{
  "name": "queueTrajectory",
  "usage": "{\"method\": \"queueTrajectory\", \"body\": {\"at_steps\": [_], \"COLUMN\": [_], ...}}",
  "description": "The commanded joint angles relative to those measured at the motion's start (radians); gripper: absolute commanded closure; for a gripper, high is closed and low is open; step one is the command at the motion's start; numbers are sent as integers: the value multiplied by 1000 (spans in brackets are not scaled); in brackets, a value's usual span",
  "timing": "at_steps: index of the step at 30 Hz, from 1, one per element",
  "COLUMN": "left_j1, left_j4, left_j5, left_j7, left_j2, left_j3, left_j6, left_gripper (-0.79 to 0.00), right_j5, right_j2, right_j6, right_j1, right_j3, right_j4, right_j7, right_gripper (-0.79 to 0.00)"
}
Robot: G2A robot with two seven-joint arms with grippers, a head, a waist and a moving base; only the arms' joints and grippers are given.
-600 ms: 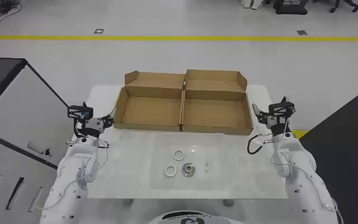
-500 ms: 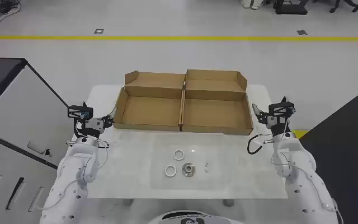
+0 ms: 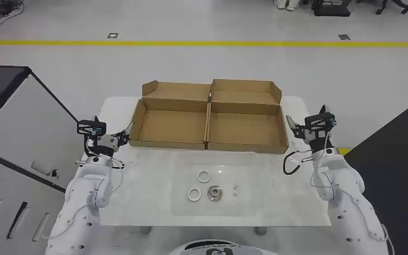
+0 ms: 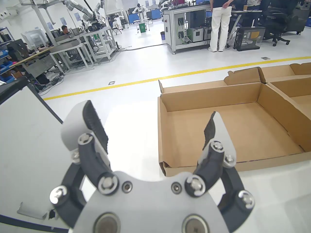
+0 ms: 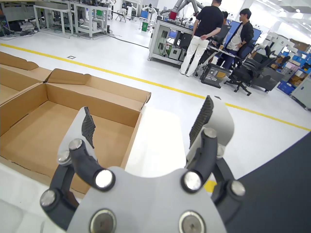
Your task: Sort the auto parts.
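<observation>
The top view held white rings (image 3: 203,176) and a hub (image 3: 215,192) on the bench (image 3: 153,197); wrist views showed the left end effector (image 4: 151,115) and right end effector (image 5: 147,107) released.

Carries, on a white rectangular tabletop (image 3: 146,191), two shallow open cartons set side by side along the far half, touching at their shared wall: a left brown cardboard box (image 3: 172,127) and a right brown cardboard box (image 3: 245,131), each with flaps folded out on the far side. Holds, around the middle of the near half and well apart from the boxes, a small cluster: a white ring (image 3: 204,176) farthest, a second white ring (image 3: 194,194) nearer and slightly left, a round grey metal part (image 3: 215,192) just right of that, and tiny pale fasteners (image 3: 235,189) just right again.
</observation>
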Motion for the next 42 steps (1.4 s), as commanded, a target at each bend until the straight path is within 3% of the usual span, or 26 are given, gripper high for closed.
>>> {"method": "queueTrajectory", "body": {"at_steps": [1,13,25,30,33,42], "left_j1": [0,0,0,0,0,0], "left_j4": [0,0,0,0,0,0], "left_j5": [0,0,0,0,0,0], "left_j7": [0,0,0,0,0,0], "left_j2": [0,0,0,0,0,0], "left_j3": [0,0,0,0,0,0], "left_j6": [0,0,0,0,0,0], "left_gripper": [-785,-785,-785,-785,-785,-785], "right_j5": [-3,69,221,308,319,416], "right_j2": [5,41,71,81,97,186], "right_j6": [-64,-542,-802,-822,-781,-686], "right_j1": [-3,54,185,253,286,394], "right_j3": [18,81,7,-81,-153,-360], "right_j4": [-43,-245,-318,-320,-322,-312], "right_j7": [53,422,723,870,911,1006], "right_gripper": [-785,-785,-785,-785,-785,-785]}}
